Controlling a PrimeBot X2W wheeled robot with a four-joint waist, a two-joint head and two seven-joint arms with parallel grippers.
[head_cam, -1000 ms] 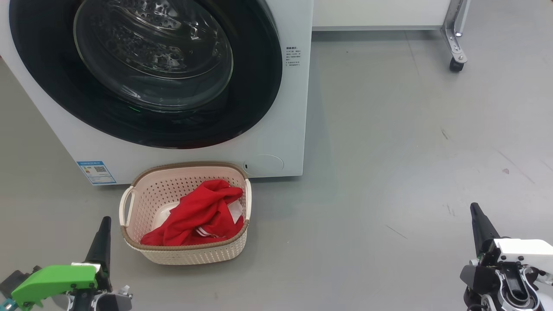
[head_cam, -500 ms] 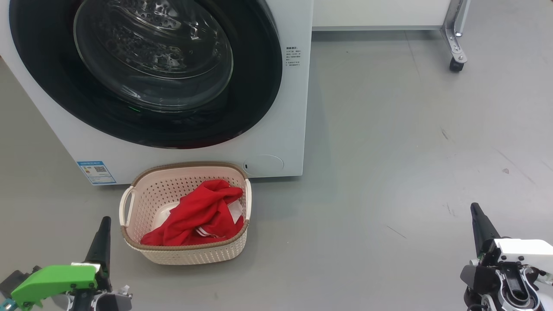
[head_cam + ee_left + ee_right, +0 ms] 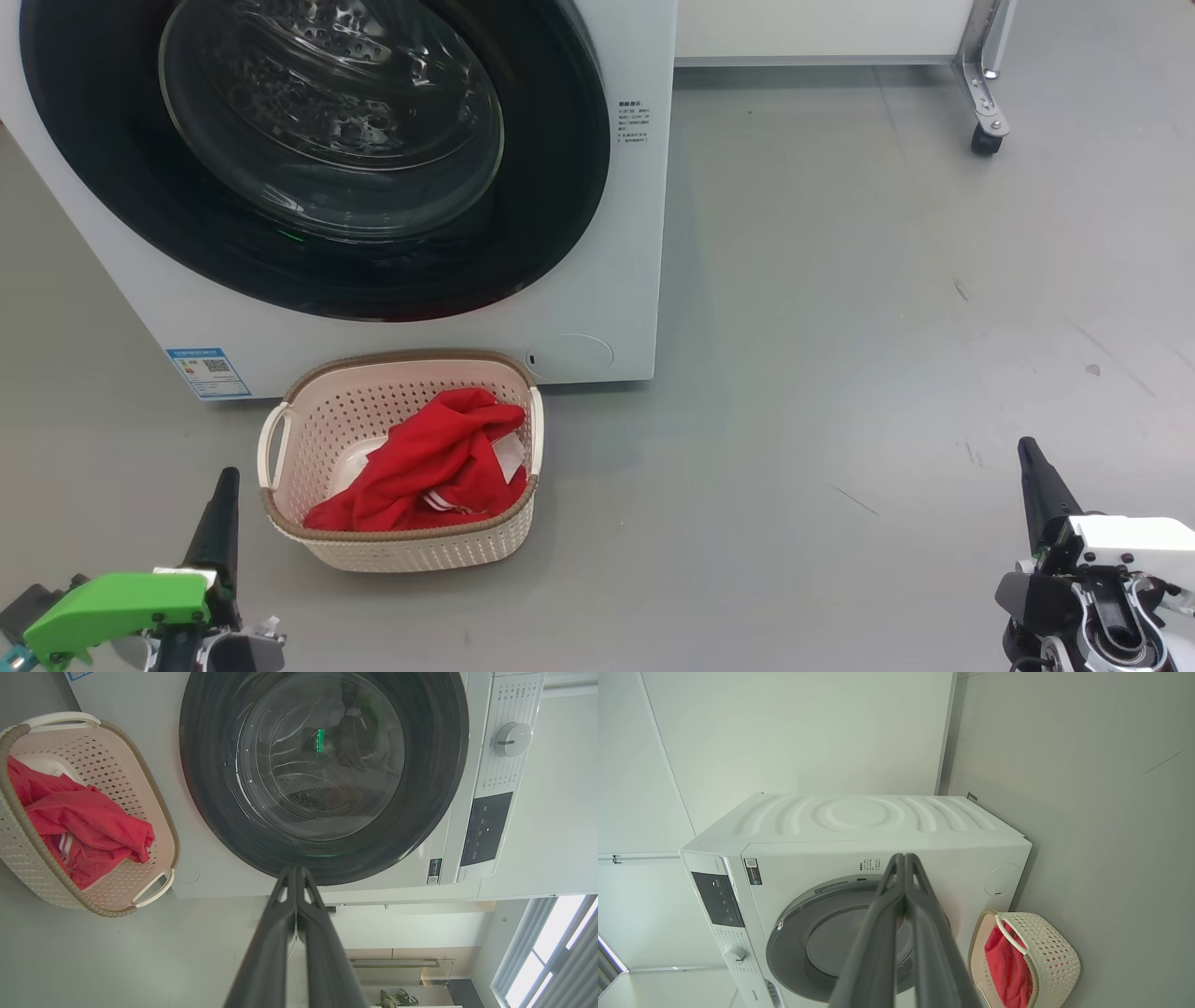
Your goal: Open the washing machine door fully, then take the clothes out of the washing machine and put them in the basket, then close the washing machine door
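Note:
The white washing machine [image 3: 597, 308] stands at the upper left, and its black-rimmed door [image 3: 551, 205] lies flush against the front, closed. Through the glass bowl [image 3: 322, 760] I see the steel drum. The cream basket [image 3: 411, 551] sits on the floor just in front of the machine and holds the red clothes [image 3: 429, 462]. My left gripper [image 3: 224, 485] is shut and empty, held above the floor to the left of the basket. My right gripper [image 3: 1027, 453] is shut and empty, far to the right. Both wrist views show fingertips pressed together, and the basket [image 3: 1057, 952] with the clothes [image 3: 1008, 961] beside the machine [image 3: 859, 821].
Grey floor [image 3: 840, 327] spreads to the right of the machine. A metal leg with a caster [image 3: 985, 135] stands at the upper right, under a white panel. A blue sticker [image 3: 207, 371] marks the machine's lower front.

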